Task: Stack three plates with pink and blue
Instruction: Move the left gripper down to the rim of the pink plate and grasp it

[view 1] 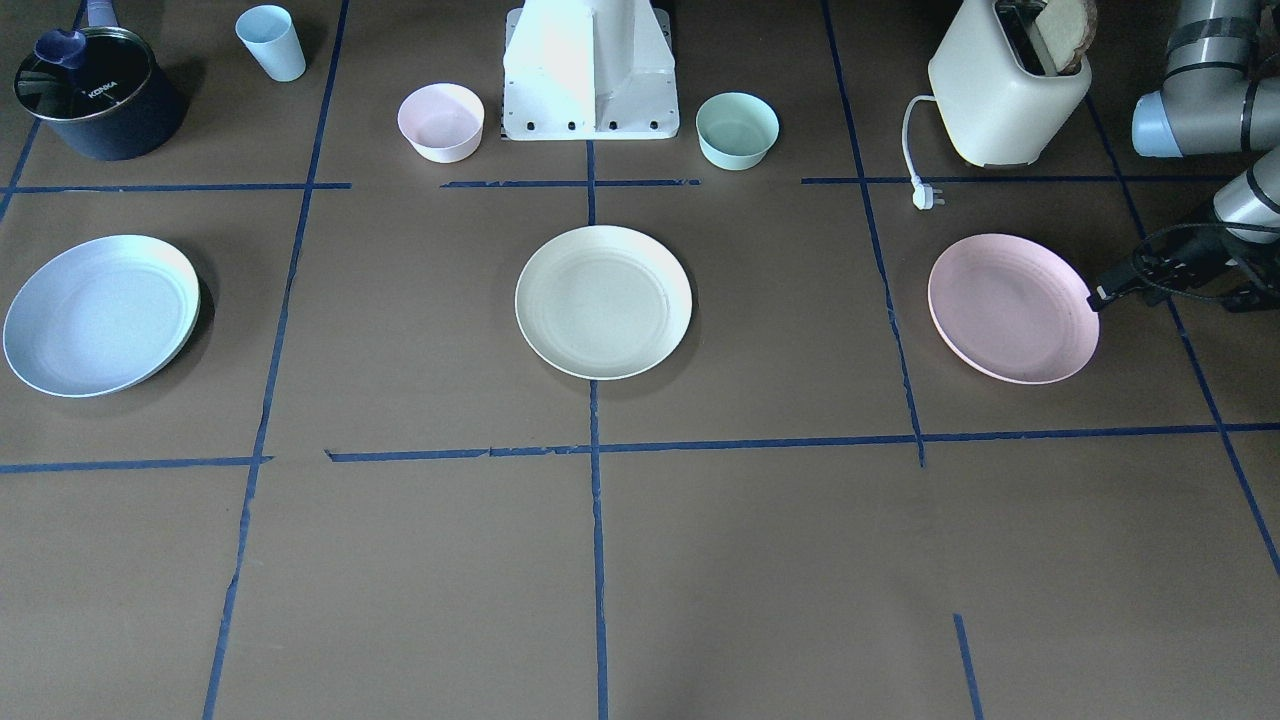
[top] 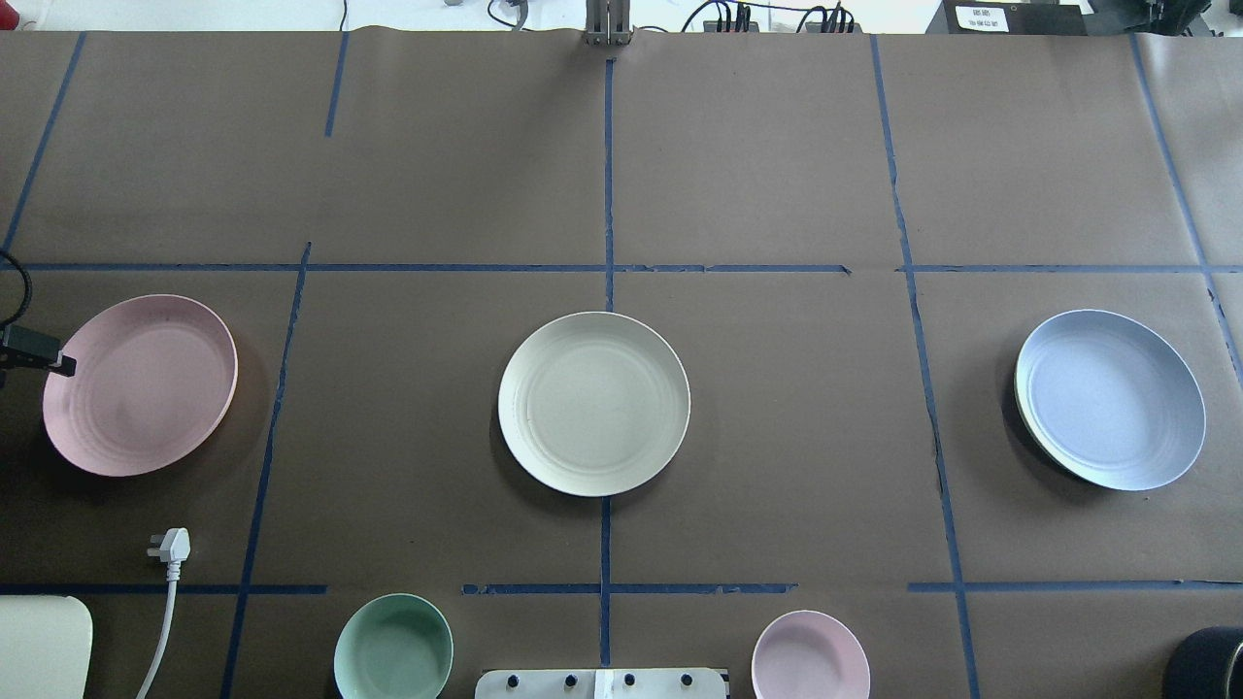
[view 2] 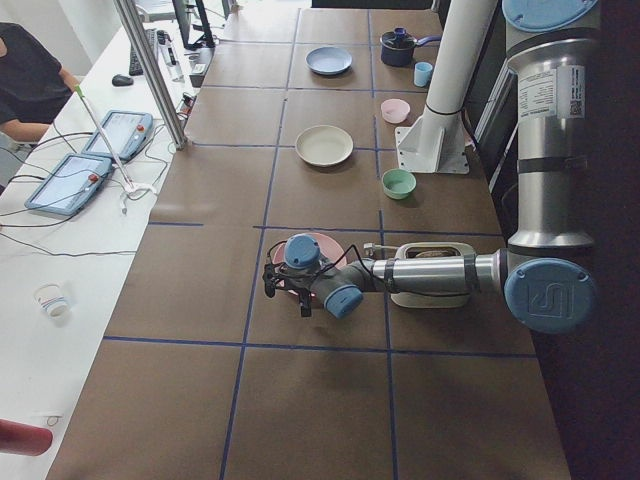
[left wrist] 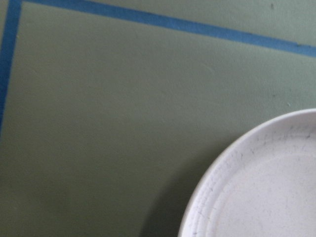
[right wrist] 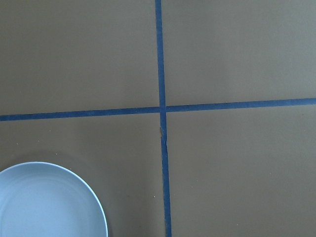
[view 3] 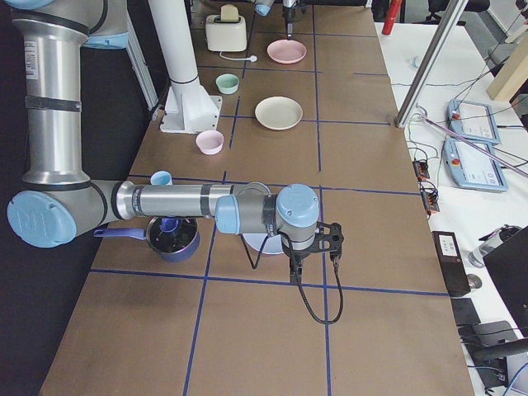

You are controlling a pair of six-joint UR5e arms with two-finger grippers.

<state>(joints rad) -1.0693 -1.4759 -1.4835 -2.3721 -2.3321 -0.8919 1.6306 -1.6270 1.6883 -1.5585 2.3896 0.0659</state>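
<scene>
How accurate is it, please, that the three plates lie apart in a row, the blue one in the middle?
Not quite: the overhead exterior view shows the cream plate in the middle, the blue plate and pink plate at the ends.

Silver tube arms (view 2: 430, 272), pale blue round joint caps (view 2: 550, 296) bearing a logo, black cables (view 3: 302, 290), white bolted pedestal (view 1: 590, 70).

Overhead, front: steep, opposed, both centring the cream plate (top: 593, 403). Side views: counter (view 2: 330, 400) ends, lengthwise. Wrist views: close, downward.
</scene>
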